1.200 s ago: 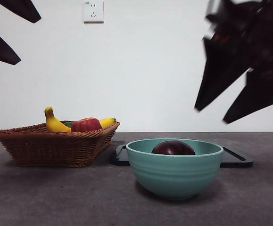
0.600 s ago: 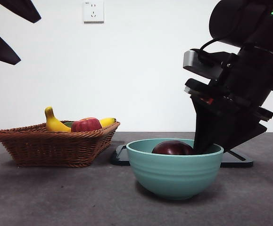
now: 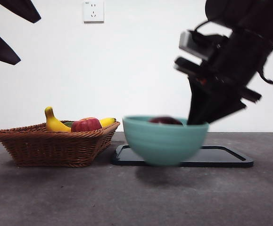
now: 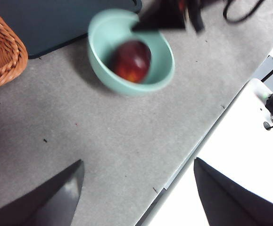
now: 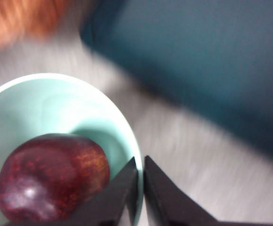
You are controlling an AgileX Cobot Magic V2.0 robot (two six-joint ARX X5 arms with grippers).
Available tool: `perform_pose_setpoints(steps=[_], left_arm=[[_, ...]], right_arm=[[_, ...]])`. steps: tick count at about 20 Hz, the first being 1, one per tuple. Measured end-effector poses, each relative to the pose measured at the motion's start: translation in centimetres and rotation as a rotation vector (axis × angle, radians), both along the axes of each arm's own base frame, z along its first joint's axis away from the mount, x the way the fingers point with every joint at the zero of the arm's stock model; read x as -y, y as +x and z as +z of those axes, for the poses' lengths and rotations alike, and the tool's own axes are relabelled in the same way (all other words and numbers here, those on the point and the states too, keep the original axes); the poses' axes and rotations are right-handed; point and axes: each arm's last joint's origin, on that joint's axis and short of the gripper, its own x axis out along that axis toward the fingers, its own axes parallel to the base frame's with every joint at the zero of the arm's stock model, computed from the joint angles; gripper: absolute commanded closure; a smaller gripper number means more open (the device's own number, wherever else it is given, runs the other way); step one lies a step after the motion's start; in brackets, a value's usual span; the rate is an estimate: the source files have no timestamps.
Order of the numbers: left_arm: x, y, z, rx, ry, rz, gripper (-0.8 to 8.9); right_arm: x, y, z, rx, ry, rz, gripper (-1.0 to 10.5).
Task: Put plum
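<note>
The plum (image 3: 165, 120), dark maroon and glossy, lies inside a teal bowl (image 3: 164, 141). In the front view the bowl hangs blurred above the table, in front of the black tray. My right gripper (image 3: 197, 120) comes down from the upper right and is shut on the bowl's right rim. In the right wrist view its jaws (image 5: 140, 162) pinch the rim of the bowl (image 5: 42, 108) right beside the plum (image 5: 51, 176). The left wrist view looks down on the bowl (image 4: 103, 66) and the plum (image 4: 131, 61). My left gripper (image 4: 136, 165) stands open, high and far from them.
A wicker basket (image 3: 51, 146) at the left holds a banana (image 3: 53, 123) and a red apple (image 3: 85, 125). A flat black tray (image 3: 221, 157) lies behind the bowl. The left wrist view shows the table's edge (image 4: 183, 165) near the bowl.
My right gripper came down from high at the right onto the bowl's rim and shut on it. The bowl with the plum has risen off the table and shifted left.
</note>
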Motion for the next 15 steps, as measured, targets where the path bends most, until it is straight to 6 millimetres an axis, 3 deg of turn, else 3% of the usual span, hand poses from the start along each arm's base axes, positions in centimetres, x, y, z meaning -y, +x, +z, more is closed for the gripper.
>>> perform_pose_setpoints(steps=[7, 11, 15], left_arm=[[0.0, 0.0, 0.0, 0.000, 0.000, 0.000, 4.40], [0.0, 0.0, 0.0, 0.000, 0.000, 0.000, 4.40], [0.0, 0.0, 0.0, 0.000, 0.000, 0.000, 4.40]], right_arm=[[2.0, 4.6, 3.7, 0.108, 0.038, -0.145, 9.4], [2.4, 7.6, 3.1, 0.085, 0.026, -0.187, 9.4], [2.1, 9.8, 1.0, 0.040, 0.005, -0.200, 9.4]])
